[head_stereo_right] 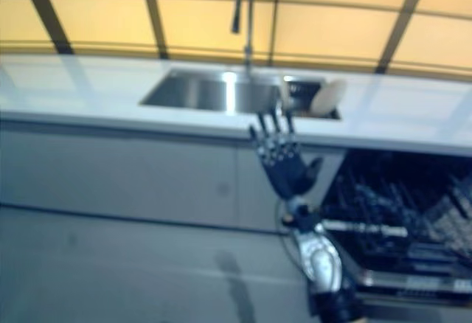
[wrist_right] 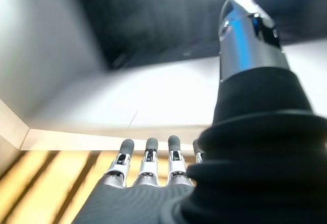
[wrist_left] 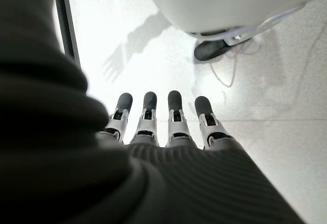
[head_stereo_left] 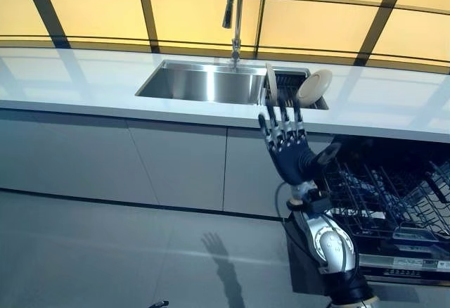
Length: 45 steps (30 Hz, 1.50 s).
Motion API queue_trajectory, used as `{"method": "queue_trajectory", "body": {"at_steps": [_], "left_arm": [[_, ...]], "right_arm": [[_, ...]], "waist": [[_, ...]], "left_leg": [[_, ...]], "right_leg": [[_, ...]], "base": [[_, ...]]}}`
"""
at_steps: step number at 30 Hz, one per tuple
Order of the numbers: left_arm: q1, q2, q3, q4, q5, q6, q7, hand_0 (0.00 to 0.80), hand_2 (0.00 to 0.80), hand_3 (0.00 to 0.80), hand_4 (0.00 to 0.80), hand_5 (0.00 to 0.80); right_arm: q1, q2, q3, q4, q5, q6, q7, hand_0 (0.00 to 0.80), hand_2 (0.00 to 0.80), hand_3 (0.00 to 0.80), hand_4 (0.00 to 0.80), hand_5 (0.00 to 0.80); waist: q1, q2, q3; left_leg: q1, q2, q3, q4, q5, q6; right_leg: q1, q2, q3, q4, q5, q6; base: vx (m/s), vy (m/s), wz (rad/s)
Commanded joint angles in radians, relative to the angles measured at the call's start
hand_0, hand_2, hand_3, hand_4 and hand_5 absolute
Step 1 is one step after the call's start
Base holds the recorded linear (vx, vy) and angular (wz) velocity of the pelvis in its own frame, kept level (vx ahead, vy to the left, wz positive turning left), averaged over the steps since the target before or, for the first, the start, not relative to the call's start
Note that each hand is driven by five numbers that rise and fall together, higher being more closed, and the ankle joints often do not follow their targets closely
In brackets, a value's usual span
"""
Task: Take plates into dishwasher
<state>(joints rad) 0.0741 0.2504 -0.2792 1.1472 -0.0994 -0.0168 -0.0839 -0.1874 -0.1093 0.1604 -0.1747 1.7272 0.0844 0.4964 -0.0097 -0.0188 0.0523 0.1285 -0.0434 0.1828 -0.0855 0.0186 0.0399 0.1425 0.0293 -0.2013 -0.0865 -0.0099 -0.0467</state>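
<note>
Two white plates stand on edge in a dark rack at the right end of the sink: a round one (head_stereo_left: 314, 87) leaning right and a thinner one (head_stereo_left: 271, 81) seen edge-on. My right hand (head_stereo_left: 292, 155) is raised in front of the counter edge just below them, open, fingers straight and pointing up, holding nothing. It touches neither plate. The open dishwasher (head_stereo_left: 383, 195) with its wire racks is below the counter to the right of that hand. My left hand (wrist_left: 168, 124) shows mostly in the left wrist view, open, hanging over the floor.
A steel sink (head_stereo_left: 197, 83) is set in the white counter (head_stereo_left: 70, 83), with a tall faucet (head_stereo_left: 234, 13) behind it. Grey cabinet fronts (head_stereo_left: 176, 160) run below the counter to the left of the dishwasher. Grey floor lies in front.
</note>
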Motion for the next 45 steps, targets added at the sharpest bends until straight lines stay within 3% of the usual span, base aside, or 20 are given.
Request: {"method": "queue_trajectory", "body": {"at_steps": [1, 5, 8, 12, 14, 16, 18, 22, 24, 26, 27, 28, 30, 31, 35, 36, 38, 41, 43, 45], "left_arm": [[-0.078, -0.045, -0.030, 0.115, 0.008, -0.051, 0.020, 0.000, 0.000, 0.000, 0.000, 0.000], [-0.078, -0.045, -0.033, 0.119, 0.008, -0.054, 0.022, 0.000, 0.000, 0.000, 0.000, 0.000], [-0.082, -0.045, -0.030, 0.116, 0.007, -0.051, 0.028, 0.000, 0.000, 0.000, 0.000, 0.000], [-0.083, -0.039, -0.022, 0.092, -0.003, -0.026, 0.032, 0.000, 0.000, 0.000, 0.000, 0.000], [-0.074, -0.035, -0.016, 0.065, -0.019, -0.009, 0.038, 0.000, 0.000, 0.000, 0.000, 0.000], [-0.061, -0.044, -0.003, 0.044, -0.021, -0.001, 0.054, 0.000, 0.000, 0.000, 0.000, 0.000], [-0.050, -0.040, 0.027, 0.047, -0.003, -0.017, 0.048, 0.000, 0.000, 0.000, 0.000, 0.000], [-0.055, -0.033, 0.039, 0.060, 0.008, -0.025, 0.039, 0.000, 0.000, 0.000, 0.000, 0.000], [-0.059, -0.032, 0.028, 0.072, 0.007, -0.032, 0.035, 0.000, 0.000, 0.000, 0.000, 0.000], [-0.063, -0.029, 0.021, 0.072, 0.008, -0.027, 0.030, 0.000, 0.000, 0.000, 0.000, 0.000], [-0.070, -0.024, 0.009, 0.077, 0.005, -0.022, 0.023, 0.000, 0.000, 0.000, 0.000, 0.000], [-0.073, -0.023, 0.003, 0.079, 0.006, -0.019, 0.019, 0.000, 0.000, 0.000, 0.000, 0.000], [-0.080, -0.025, -0.002, 0.076, 0.019, -0.008, 0.015, 0.000, 0.000, 0.000, 0.000, 0.000], [-0.082, -0.025, -0.007, 0.070, 0.018, -0.002, 0.016, 0.000, 0.000, 0.000, 0.000, 0.000], [-0.074, -0.017, -0.020, 0.031, -0.014, 0.020, 0.026, 0.000, 0.000, 0.000, 0.000, 0.000], [-0.065, -0.019, -0.016, 0.030, -0.019, 0.013, 0.033, 0.000, 0.000, 0.000, 0.000, 0.000], [-0.051, -0.016, 0.001, 0.034, -0.015, -0.003, 0.033, 0.000, 0.000, 0.000, 0.000, 0.000], [-0.059, -0.013, 0.008, 0.050, -0.007, -0.010, 0.023, 0.000, 0.000, 0.000, 0.000, 0.000], [-0.069, -0.017, 0.004, 0.046, -0.001, 0.002, 0.024, 0.000, 0.000, 0.000, 0.000, 0.000], [-0.072, -0.021, -0.012, 0.044, -0.012, 0.010, 0.032, 0.000, 0.000, 0.000, 0.000, 0.000]], "right_arm": [[-0.054, 0.036, -0.024, -0.084, 0.093, -0.074, -0.055, 0.000, 0.000, 0.000, 0.000, 0.000], [-0.050, 0.018, -0.009, -0.098, 0.049, -0.082, -0.056, 0.000, 0.000, 0.000, 0.000, 0.000], [-0.048, -0.002, 0.002, -0.094, -0.122, -0.112, -0.094, 0.000, 0.000, 0.000, 0.000, 0.000], [-0.037, -0.088, 0.008, -0.068, -0.729, -0.330, -0.264, 0.000, 0.000, 0.000, 0.000, 0.000], [-0.018, -0.198, -0.018, -0.029, -1.369, -0.489, -0.540, 0.000, 0.000, 0.000, 0.000, 0.000], [-0.013, -0.322, -0.066, -0.018, -1.823, -0.532, -0.773, 0.000, 0.000, 0.000, 0.000, 0.000], [-0.029, -0.451, -0.134, -0.081, -1.747, -0.493, -0.736, 0.000, 0.000, 0.000, 0.000, 0.000], [-0.068, -0.480, -0.165, -0.132, -1.359, -0.472, -0.575, 0.000, 0.000, 0.000, 0.000, 0.000], [-0.082, -0.410, -0.147, -0.153, -0.879, -0.413, -0.377, 0.000, 0.000, 0.000, 0.000, 0.000], [-0.085, -0.346, -0.127, -0.159, -0.657, -0.351, -0.280, 0.000, 0.000, 0.000, 0.000, 0.000], [-0.083, -0.245, -0.092, -0.170, -0.372, -0.222, -0.166, 0.000, 0.000, 0.000, 0.000, 0.000], [-0.082, -0.196, -0.078, -0.181, -0.247, -0.156, -0.140, 0.000, 0.000, 0.000, 0.000, 0.000], [-0.085, -0.113, -0.032, -0.201, -0.263, -0.159, -0.201, 0.000, 0.000, 0.000, 0.000, 0.000], [-0.087, -0.109, -0.011, -0.202, -0.396, -0.204, -0.252, 0.000, 0.000, 0.000, 0.000, 0.000], [-0.072, -0.241, -0.007, -0.106, -1.277, -0.349, -0.594, 0.000, 0.000, 0.000, 0.000, 0.000], [-0.065, -0.294, -0.031, -0.076, -1.325, -0.379, -0.608, 0.000, 0.000, 0.000, 0.000, 0.000], [-0.040, -0.347, -0.085, -0.076, -0.987, -0.372, -0.438, 0.000, 0.000, 0.000, 0.000, 0.000], [-0.026, -0.259, -0.105, -0.102, -0.542, -0.236, -0.224, 0.000, 0.000, 0.000, 0.000, 0.000], [-0.029, -0.220, -0.083, -0.110, -0.678, -0.281, -0.305, 0.000, 0.000, 0.000, 0.000, 0.000], [-0.037, -0.239, -0.059, -0.096, -0.984, -0.360, -0.450, 0.000, 0.000, 0.000, 0.000, 0.000]], "waist": [[-0.009, -0.009, -0.001], [-0.011, -0.011, -0.003], [-0.012, -0.013, -0.002], [-0.021, -0.015, -0.004], [-0.032, -0.014, 0.000], [-0.040, -0.011, 0.002], [-0.046, -0.013, 0.005], [-0.045, -0.018, 0.010], [-0.042, -0.018, 0.011], [-0.037, -0.018, 0.010], [-0.032, -0.017, 0.007], [-0.029, -0.017, 0.005], [-0.018, -0.016, 0.000], [-0.016, -0.017, -0.001], [-0.025, -0.016, 0.001], [-0.030, -0.016, 0.001], [-0.038, -0.018, 0.003], [-0.041, -0.022, 0.006], [-0.036, -0.022, 0.008], [-0.035, -0.019, 0.008]], "left_leg": [[0.003, 0.000, 0.012, -0.002, -0.114, 0.029], [0.000, -0.001, 0.013, -0.002, -0.112, 0.026], [0.000, -0.001, 0.015, -0.002, -0.112, 0.024], [-0.001, 0.000, 0.020, -0.002, -0.110, 0.020], [0.002, 0.001, 0.025, -0.002, -0.109, 0.017], [0.002, 0.003, 0.027, -0.002, -0.111, 0.021], [0.005, 0.004, 0.028, -0.002, -0.115, 0.022], [0.011, 0.003, 0.024, -0.002, -0.120, 0.020], [0.016, 0.002, 0.020, -0.002, -0.121, 0.017], [0.016, 0.002, 0.020, -0.002, -0.121, 0.016], [0.017, 0.001, 0.022, -0.002, -0.119, 0.016], [0.015, 0.000, 0.022, -0.002, -0.119, 0.016], [0.012, 0.000, 0.021, -0.002, -0.118, 0.017], [0.010, 0.000, 0.021, -0.002, -0.117, 0.017], [0.002, 0.002, 0.032, -0.002, -0.110, 0.014], [0.002, 0.004, 0.035, -0.002, -0.111, 0.017], [0.003, 0.006, 0.040, -0.002, -0.113, 0.018], [0.009, 0.005, 0.039, -0.002, -0.115, 0.016], [0.011, 0.003, 0.035, -0.002, -0.116, 0.017], [0.008, 0.003, 0.037, -0.002, -0.113, 0.016]], "right_leg": [[-0.004, 0.001, -0.013, -0.001, -0.061, 0.050], [-0.006, 0.001, -0.014, -0.001, -0.062, 0.048], [-0.005, 0.001, -0.015, -0.001, -0.062, 0.048], [-0.009, 0.002, -0.008, -0.001, -0.060, 0.047], [-0.010, 0.004, 0.000, -0.001, -0.057, 0.049], [-0.013, 0.005, 0.007, -0.001, -0.055, 0.053], [-0.011, 0.007, 0.010, -0.001, -0.055, 0.057], [-0.004, 0.009, 0.014, -0.001, -0.058, 0.054], [0.003, 0.008, 0.010, -0.001, -0.060, 0.053], [0.005, 0.007, 0.007, -0.001, -0.060, 0.052], [0.007, 0.005, 0.001, -0.001, -0.060, 0.053], [0.005, 0.004, -0.001, -0.001, -0.060, 0.053], [0.004, 0.003, -0.010, -0.001, -0.061, 0.056], [0.002, 0.002, -0.012, -0.001, -0.060, 0.056], [-0.012, 0.004, -0.001, -0.001, -0.053, 0.058], [-0.014, 0.005, 0.001, -0.001, -0.052, 0.061], [-0.015, 0.006, 0.004, -0.001, -0.052, 0.063], [-0.007, 0.008, 0.007, -0.001, -0.055, 0.059], [-0.004, 0.007, 0.003, -0.001, -0.057, 0.059], [-0.007, 0.006, 0.003, -0.001, -0.055, 0.059]], "base": [[0.000, 0.000, 0.00], [0.000, 0.000, 0.00], [0.000, 0.000, 0.00], [0.000, 0.000, 0.00], [0.000, 0.000, 0.00], [0.000, 0.000, 0.00], [-0.003, 0.004, -0.02], [0.004, 0.000, -0.04], [0.019, 0.002, -0.11], [0.008, 0.001, -0.02], [0.000, 0.000, 0.00], [0.000, 0.000, 0.00], [0.001, -0.005, 0.02], [-0.010, -0.011, 0.05], [-0.026, -0.003, 0.05], [0.000, 0.000, 0.00], [-0.007, -0.008, -0.05], [0.009, -0.011, -0.07], [0.014, -0.005, -0.07], [0.000, 0.000, 0.00]]}}
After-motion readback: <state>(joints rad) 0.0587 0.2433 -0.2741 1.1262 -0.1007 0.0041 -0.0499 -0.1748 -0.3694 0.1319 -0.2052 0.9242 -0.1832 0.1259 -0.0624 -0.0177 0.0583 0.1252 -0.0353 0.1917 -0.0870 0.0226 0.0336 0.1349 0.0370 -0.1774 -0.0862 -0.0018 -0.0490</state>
